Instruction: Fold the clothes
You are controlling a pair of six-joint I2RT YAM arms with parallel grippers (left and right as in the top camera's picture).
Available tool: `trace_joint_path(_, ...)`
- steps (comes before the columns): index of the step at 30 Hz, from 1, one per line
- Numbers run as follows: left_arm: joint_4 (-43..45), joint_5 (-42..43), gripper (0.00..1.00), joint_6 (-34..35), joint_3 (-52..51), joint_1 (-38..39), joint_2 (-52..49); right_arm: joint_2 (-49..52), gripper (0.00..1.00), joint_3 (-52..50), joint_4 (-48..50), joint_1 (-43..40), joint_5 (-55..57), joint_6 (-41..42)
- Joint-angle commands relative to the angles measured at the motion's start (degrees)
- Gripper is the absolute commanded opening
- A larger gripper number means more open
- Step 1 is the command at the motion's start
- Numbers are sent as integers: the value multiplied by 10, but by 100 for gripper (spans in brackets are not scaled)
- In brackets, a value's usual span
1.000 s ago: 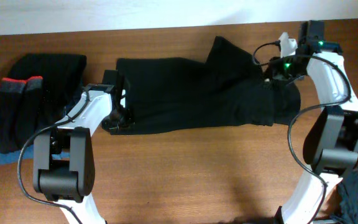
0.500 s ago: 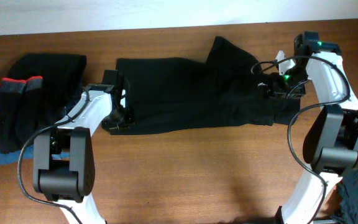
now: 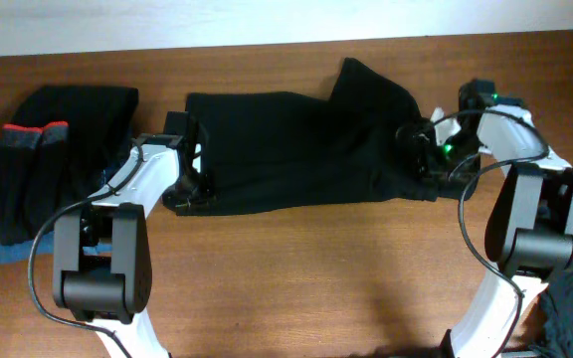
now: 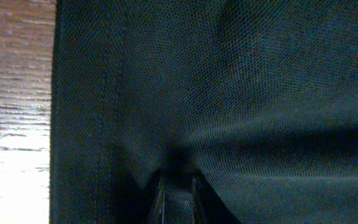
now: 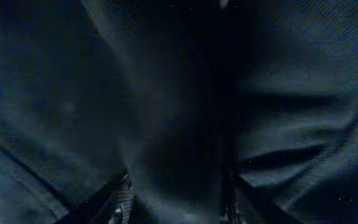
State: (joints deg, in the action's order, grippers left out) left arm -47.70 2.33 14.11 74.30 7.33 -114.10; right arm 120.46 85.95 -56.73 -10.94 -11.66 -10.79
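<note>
Desk: brown wood desk [image 3: 296, 268] fills your overhead view, with a pale wall [image 3: 167, 20] strip along the top edge.
Garment: a long black garment [image 3: 296, 149] lies spread across the upper middle of the frame, its right end rumpled and peaked toward the top.
Left jaws: at the garment's left edge, at the end of the left arm [image 3: 142, 174]. In your left wrist view the fingers [image 4: 159, 199] sit close together, slightly open over the black cloth beside the stitched hem.
Right jaws: on the garment's right end, below the right arm [image 3: 525, 149]. The fingers [image 5: 120, 199] stand apart with a ridge of cloth between them; you cannot tell whether they clamp it.
Far left: a stack of dark clothes [image 3: 68, 129], red-edged pieces [image 3: 23, 134] beside it, and a blue cloth [image 3: 8, 254] peeking out below.
</note>
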Motion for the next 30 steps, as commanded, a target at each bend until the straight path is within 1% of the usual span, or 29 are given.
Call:
trace_joint_path(1, -16, -44, 17, -7, -30, -2, -23, -9, 53, -32, 7, -4, 17, -5)
trace_joint_path(3, -15, -58, 19, -7, -30, -2, -23, -9, 53, -45, 6, -4, 25, -5)
trace_joint_path(6, -11, -58, 20, -7, -30, -2, -23, -9, 52, -58, 0, -4, 42, 17)
trace_joint_path(12, -8, -58, 20, -7, -30, -2, -23, -9, 52, -59, -67, -4, 56, 27)
trace_joint_path(14, -9, -58, 20, -7, -30, -2, -23, -9, 51, -59, -94, -4, 80, 27)
trace_joint_path(15, -10, -58, 20, -7, -30, -2, -23, -9, 49, -59, -101, -4, 85, 27)
trace_joint_path(18, -13, -58, 20, -7, -30, -2, -23, -9, 48, -59, -106, -4, 94, 27)
trace_joint_path(19, -19, -57, 18, -7, -30, -2, -23, -9, 48, -59, -104, -4, 94, 27)
trace_joint_path(20, -24, -58, 14, -7, -30, -2, -23, -9, 48, -59, -104, -4, 94, 27)
trace_joint_path(21, -31, -58, 11, -7, -30, -2, -23, -9, 49, -59, -103, -4, 94, 27)
trace_joint_path(24, -51, -57, 6, -6, -30, -3, -23, -9, 49, -59, -104, -5, 98, 27)
trace_joint_path(26, -66, -58, 5, 8, -30, -4, -23, -9, 49, -59, -104, -5, 107, 28)
trace_joint_path(28, -90, -56, 4, 40, -30, -5, -23, -9, 49, -59, -103, -6, 111, 33)
trace_joint_path(30, -105, -56, 4, 50, -30, -5, -23, -9, 49, -59, -104, -9, 111, 34)
